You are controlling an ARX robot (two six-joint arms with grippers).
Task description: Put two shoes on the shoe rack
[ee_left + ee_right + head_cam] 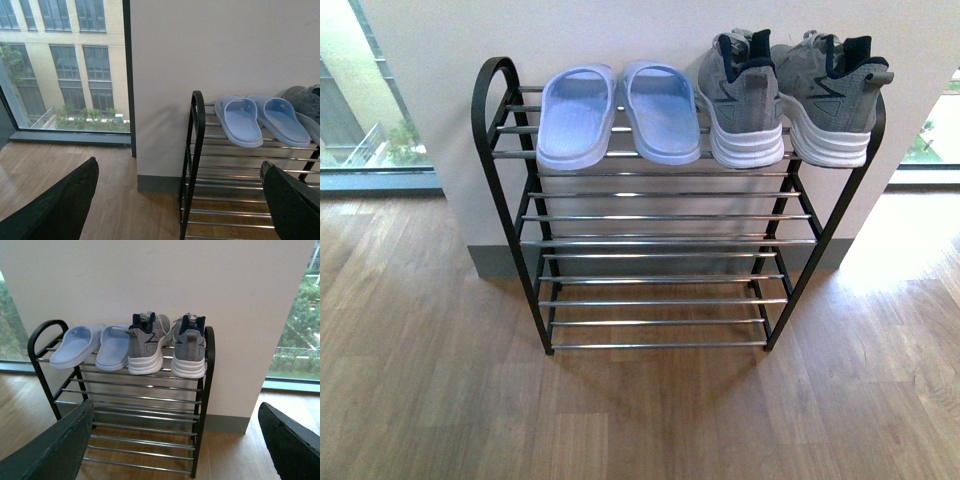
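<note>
A: Nearest first. Left gripper (177,200): two dark fingers (55,207) at the frame's lower corners in the left wrist view, spread wide, nothing between. Right gripper (175,440): same in the right wrist view, fingers (47,450) wide apart, empty. Neither arm visible in the front view.

B: Floor?

A: Wood floor (640,420), bare in front of the shoe rack (520,240). Rack against a white wall (640,30); black frame, chrome rods, several tiers. Lower tiers carry nothing.

B: Shoes?

A: All four on the top tier. Pale-blue slides (618,112) on the left half, grey sneakers (790,95) on the right half, just beside each other. Long axes run front to back across the rods. Heels toward the camera, hanging slightly past the front rod; toes toward the wall.

B: View differences?

A: Front view: looks down on the whole rack, both pairs complete, insoles of the slides visible. Right wrist view: lower angle, shows sneaker heels, white soles and dark collars square on; slides (90,345) partly behind the nearer sneaker. Left wrist view: slides (262,120) clear, sneakers (305,107) cut by the frame edge, only a grey sliver. Window (65,65) with a building outside seen well only there; greenery outside in the right wrist view.
</note>
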